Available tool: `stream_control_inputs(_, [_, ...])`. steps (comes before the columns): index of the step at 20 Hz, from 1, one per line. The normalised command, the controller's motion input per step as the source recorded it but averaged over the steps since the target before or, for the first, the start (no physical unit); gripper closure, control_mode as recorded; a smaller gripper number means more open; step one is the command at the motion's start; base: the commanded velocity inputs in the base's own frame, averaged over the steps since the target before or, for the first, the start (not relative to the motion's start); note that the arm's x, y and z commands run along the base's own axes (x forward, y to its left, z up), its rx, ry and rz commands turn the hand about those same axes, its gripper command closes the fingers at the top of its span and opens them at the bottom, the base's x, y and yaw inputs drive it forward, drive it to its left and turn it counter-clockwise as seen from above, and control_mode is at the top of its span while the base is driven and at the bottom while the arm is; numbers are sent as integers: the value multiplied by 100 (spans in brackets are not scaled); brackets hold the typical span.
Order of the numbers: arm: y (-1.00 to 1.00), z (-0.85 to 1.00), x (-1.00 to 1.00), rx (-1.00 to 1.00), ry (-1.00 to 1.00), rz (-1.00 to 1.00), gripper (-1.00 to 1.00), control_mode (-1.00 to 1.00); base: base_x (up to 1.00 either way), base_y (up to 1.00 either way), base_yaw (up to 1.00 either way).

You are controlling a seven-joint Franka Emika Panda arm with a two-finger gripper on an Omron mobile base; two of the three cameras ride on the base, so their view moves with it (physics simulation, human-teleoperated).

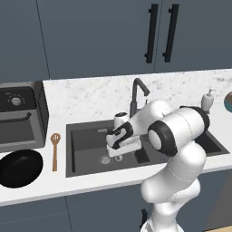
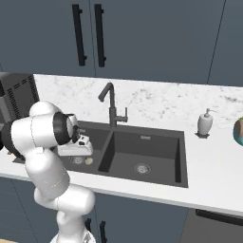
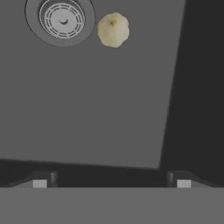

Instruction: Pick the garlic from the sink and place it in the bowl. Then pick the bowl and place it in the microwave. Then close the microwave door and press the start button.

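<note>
The garlic (image 3: 113, 29), a small pale cream lump, lies on the floor of the sink's left basin beside the round metal drain (image 3: 60, 19); in the right base view the garlic (image 2: 88, 161) rests just right of that drain. My gripper (image 3: 111, 181) hangs open over this basin, its tips wide apart with nothing between them, and the garlic is ahead of the tips, not between them. From the base views the gripper (image 1: 117, 153) (image 2: 78, 154) points down into the dark grey sink (image 1: 81, 136). The glossy black bowl (image 1: 20, 168) sits on the counter left of the sink. The microwave and its door are in view at the left.
A wooden spatula (image 1: 55, 152) lies between the bowl and the sink. The small black microwave stands at the back left. The dark faucet (image 1: 138, 93) rises behind the sink's divider. A soap dispenser (image 1: 207, 100) stands at the right, near a teal-rimmed dish (image 1: 229, 102).
</note>
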Motion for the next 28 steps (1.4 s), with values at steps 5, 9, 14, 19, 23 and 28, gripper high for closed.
stream_control_inputs(5, [0, -55, 57, 0, -6, 0, -100, -100, 0, 0, 0])
stream_control_inputs(9, [0, -37, 64, 0, -3, 0, -100, -100, 0, 0, 0])
stream_control_inputs(14, [0, -47, 57, 0, -3, -1, -100, -100, 0, 0, 0])
stream_control_inputs(19, [3, -41, 52, 0, -1, -3, -100, -100, 0, 0, 0])
stream_control_inputs(23, [1, -38, 44, 0, 0, -2, -100, -100, 0, 0, 0])
stream_control_inputs(28, [1, -37, 36, 0, 0, -2, -100, -100, 0, 0, 0])
